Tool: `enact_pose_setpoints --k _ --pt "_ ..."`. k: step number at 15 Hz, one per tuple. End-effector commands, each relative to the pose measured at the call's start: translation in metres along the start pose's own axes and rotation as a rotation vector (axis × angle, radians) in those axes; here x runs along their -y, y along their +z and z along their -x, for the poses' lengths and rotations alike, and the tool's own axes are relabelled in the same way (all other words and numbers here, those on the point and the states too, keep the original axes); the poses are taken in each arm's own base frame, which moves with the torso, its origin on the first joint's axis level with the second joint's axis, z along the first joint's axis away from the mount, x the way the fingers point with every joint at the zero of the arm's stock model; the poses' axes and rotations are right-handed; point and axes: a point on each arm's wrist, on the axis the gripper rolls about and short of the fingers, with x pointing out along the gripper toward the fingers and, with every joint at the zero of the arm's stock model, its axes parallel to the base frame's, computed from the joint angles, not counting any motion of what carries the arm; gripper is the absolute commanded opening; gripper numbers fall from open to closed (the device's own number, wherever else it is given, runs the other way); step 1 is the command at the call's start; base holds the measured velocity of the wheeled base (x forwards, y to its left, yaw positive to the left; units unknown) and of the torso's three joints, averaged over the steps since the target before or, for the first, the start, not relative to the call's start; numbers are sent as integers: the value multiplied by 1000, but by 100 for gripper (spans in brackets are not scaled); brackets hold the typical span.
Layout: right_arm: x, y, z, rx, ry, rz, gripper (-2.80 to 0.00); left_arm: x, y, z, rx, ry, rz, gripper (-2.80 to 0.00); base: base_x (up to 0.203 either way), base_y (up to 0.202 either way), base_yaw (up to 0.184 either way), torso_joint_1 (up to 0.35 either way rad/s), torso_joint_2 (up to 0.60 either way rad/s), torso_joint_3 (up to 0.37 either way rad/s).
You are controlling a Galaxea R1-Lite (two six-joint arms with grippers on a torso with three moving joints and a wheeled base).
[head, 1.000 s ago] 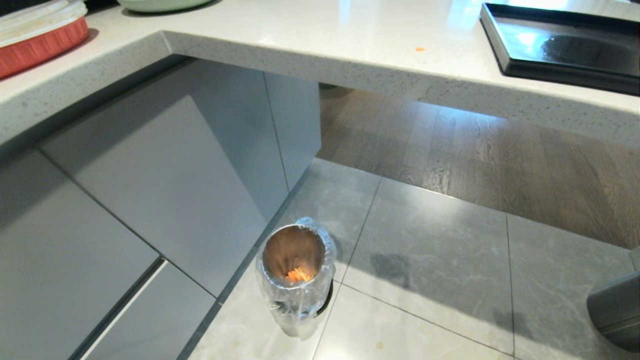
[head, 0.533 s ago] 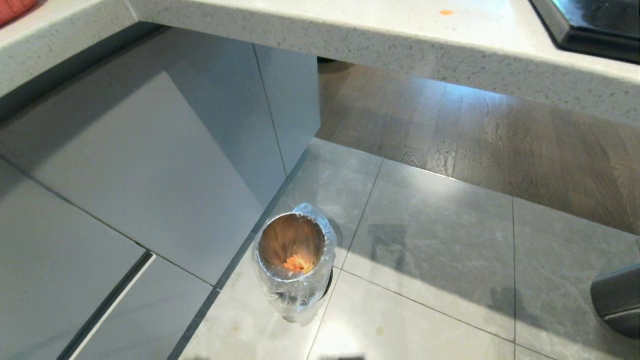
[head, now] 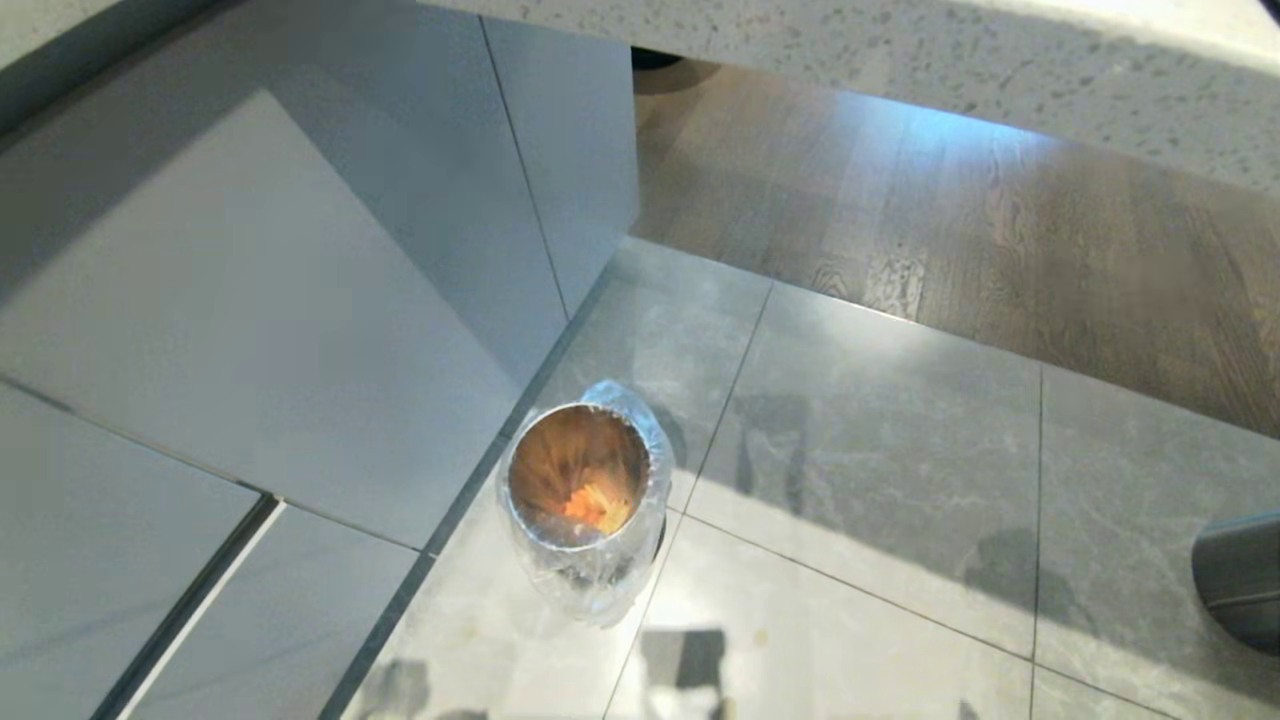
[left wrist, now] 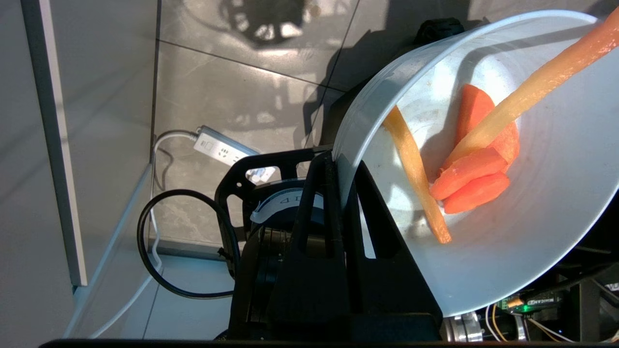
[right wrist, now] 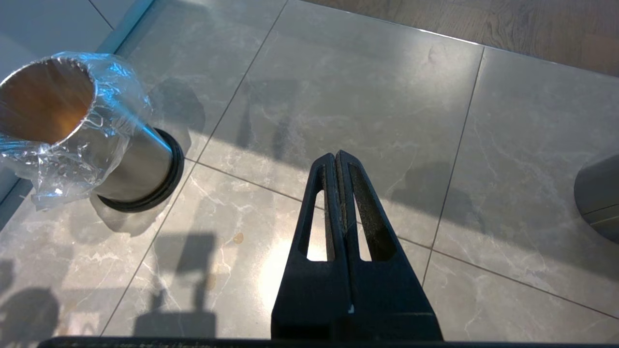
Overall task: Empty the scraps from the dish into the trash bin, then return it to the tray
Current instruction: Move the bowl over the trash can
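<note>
Left gripper: black fingers pinched together on the rim of the dish, one finger outside the wall, the other inside; arm held above the floor, neither arm visible in the head view. Dish: pale bluish-white bowl, held roughly upright, inner face turned toward the wrist camera. Scraps: orange carrot slices resting on the bottom, with pale yellow sticks lying across and beside them, all inside the dish. Beyond the dish, toward the cabinet base: a white power strip on the grey tiled floor. Right gripper: fingers pressed flat together, holding nothing, pointing out over the tiles, well apart from the trash bin. Trash bin: upright on the tiles just beside the grey cabinet fronts, clear bag folded over its rim, orange bits already at the bottom. A dark grey cylinder stands at the right edge of the head view. Speckled counter edge above; tray not in view.
</note>
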Motion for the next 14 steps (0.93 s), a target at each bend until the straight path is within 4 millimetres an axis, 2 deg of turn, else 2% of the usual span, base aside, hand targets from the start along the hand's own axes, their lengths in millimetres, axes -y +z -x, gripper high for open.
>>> enact_pose_setpoints --k 1,7,14 --pt "0 0 0 1 1 0 -280 0 -2 1 -1 0 -5 -280 0 0 0 3 5 -37" --pt "0 0 0 1 1 0 -280 3 14 5 55 -15 -55 -280 0 0 0 0 0 0" --pt "0 0 0 0 0 0 -280 13 60 5 111 -34 -222 -280 0 0 0 0 0 0"
